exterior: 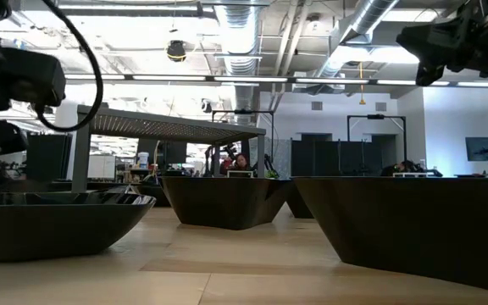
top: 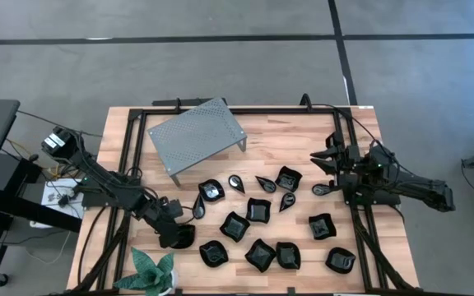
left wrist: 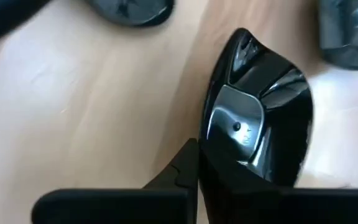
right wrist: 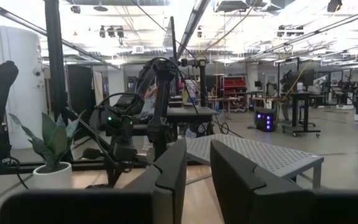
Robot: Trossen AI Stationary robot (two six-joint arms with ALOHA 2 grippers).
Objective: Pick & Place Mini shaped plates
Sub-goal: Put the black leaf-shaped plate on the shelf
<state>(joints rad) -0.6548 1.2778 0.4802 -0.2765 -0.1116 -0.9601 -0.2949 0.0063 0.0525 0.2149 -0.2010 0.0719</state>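
Several glossy black mini shaped plates (top: 258, 210) lie spread over the near middle of the wooden table (top: 220, 164). My left gripper (top: 174, 233) reaches down at the near left and is shut on one black plate (left wrist: 253, 124), which has a pointed far end. My right gripper (right wrist: 197, 168) hovers high over the table's right side (top: 329, 160). It points level and is open, with nothing between its fingers. In the low view, plates (exterior: 53, 220) stand large close by. My left gripper holds the plate by the rim (left wrist: 207, 168) at the end nearest the wrist. One finger (left wrist: 179, 171) shows against the rim's outer side; the other shows against its inner side. The fingers slant down from the table's left. Whether the plate is off the table I cannot tell.
A grey perforated metal stand (top: 197, 136) stands at the far left of the table. A green plant (top: 153, 271) in a pot sits at the near left corner, close to my left arm. Black frame rails (top: 130, 164) run along the table's sides.
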